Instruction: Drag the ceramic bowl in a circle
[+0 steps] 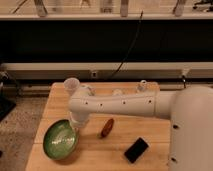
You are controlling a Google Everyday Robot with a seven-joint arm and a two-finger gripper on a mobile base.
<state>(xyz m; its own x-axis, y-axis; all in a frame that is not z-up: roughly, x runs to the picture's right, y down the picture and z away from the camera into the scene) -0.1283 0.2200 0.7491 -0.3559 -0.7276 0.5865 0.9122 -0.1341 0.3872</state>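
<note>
The green ceramic bowl (60, 139) sits tilted at the front left of the wooden table (110, 155), its paler speckled inside facing up. My white arm reaches across from the right. Its gripper (76, 123) hangs down at the bowl's upper right rim and touches it. The fingers are hidden behind the wrist and the rim.
A small white cup (71, 85) stands at the table's back left. A brown oblong object (106, 128) lies mid-table, right of the bowl. A black phone-like slab (137, 150) lies front right. The table's left edge is close to the bowl.
</note>
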